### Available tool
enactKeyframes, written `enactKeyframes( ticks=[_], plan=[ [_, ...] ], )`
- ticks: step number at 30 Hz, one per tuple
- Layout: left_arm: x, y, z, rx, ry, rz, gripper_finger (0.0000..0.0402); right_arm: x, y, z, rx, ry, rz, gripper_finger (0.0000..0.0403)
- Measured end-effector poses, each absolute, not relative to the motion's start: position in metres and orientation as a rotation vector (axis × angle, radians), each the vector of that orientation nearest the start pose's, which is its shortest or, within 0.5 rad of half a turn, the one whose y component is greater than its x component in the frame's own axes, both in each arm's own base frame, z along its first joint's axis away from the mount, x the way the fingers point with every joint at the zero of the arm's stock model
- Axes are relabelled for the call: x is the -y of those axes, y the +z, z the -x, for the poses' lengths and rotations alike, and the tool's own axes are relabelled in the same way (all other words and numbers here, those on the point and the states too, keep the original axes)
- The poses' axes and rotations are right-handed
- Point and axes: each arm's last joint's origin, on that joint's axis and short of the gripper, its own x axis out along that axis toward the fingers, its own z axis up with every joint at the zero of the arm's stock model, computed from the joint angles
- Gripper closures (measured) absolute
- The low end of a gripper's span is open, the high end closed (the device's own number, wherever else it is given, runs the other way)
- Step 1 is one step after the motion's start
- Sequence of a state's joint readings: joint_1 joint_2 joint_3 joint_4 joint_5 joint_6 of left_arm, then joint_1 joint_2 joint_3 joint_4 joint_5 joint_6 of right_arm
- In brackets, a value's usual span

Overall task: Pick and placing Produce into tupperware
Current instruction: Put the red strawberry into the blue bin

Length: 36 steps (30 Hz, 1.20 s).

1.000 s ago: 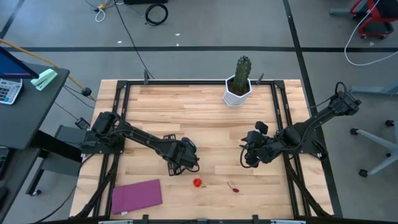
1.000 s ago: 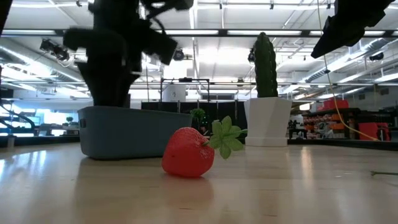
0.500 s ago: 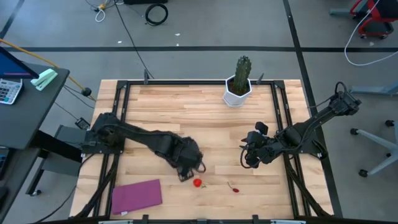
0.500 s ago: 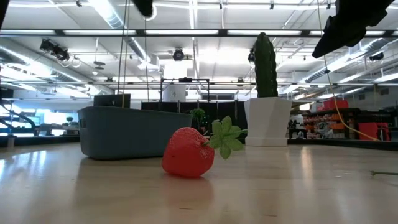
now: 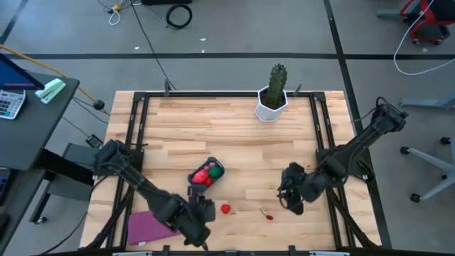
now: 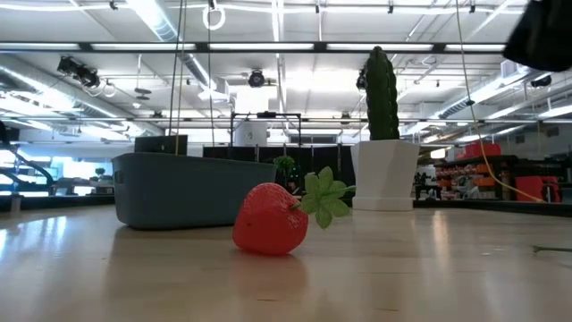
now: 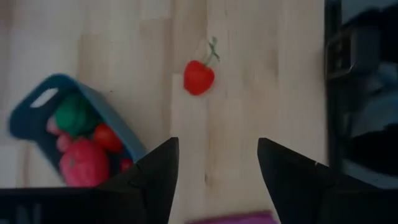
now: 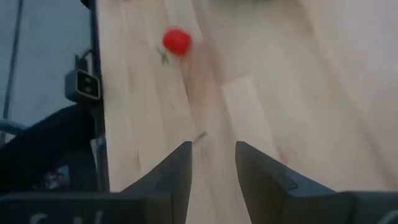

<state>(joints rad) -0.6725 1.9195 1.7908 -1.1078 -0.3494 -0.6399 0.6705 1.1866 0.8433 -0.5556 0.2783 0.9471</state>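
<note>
The teal tupperware stands on the wooden table, uncovered, with red, pink and green produce inside. A red strawberry with a green stem lies on the table just nearer than it, and also shows in the low view. My left gripper hangs open above the near edge, left of the strawberry, with nothing between its fingers. My right gripper stands open to the right of the strawberry, also with nothing in it.
A small thin reddish piece lies between the strawberry and my right gripper. A flat purple mat lies at the near left, partly under my left arm. A green cactus in a white pot stands at the far edge.
My left gripper has risen from over the tupperware and swung toward the table's near edge, leaving the tupperware and its produce uncovered. My right gripper has gone a little toward the near edge and has turned.
</note>
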Motion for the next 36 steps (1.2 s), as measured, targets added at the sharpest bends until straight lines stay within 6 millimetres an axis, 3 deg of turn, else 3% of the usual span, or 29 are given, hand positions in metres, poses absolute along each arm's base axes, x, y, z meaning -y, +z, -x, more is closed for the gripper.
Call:
enactKeyframes(
  ticks=[4, 9, 16, 24, 32, 36],
  plan=[
    [0.236, 0.246, -0.315, -1.093, 0.049, -0.089, 0.0180, -0.158, 0.227, -0.189, -0.957, -0.079, -0.495, 0.0271],
    [0.219, 0.208, -0.335, -0.967, -0.006, -0.100, 0.0182, -0.169, 0.204, -0.200, -0.997, -0.111, -0.480, 0.0271],
    [0.199, 0.196, -0.354, -0.867, -0.077, -0.171, 0.0197, -0.171, 0.199, -0.204, -1.016, -0.113, -0.479, 0.0271],
    [0.204, 0.200, -0.365, -0.761, -0.187, -0.209, 0.0204, -0.168, 0.208, -0.201, -0.965, -0.097, -0.460, 0.0271],
    [0.211, 0.153, -0.375, -0.841, -0.212, -0.232, 0.0179, -0.167, 0.210, -0.201, -0.947, -0.103, -0.457, 0.0271],
    [0.213, 0.145, -0.378, -0.828, -0.212, -0.224, 0.0180, -0.167, 0.210, -0.201, -0.946, -0.104, -0.456, 0.0271]
  ],
)
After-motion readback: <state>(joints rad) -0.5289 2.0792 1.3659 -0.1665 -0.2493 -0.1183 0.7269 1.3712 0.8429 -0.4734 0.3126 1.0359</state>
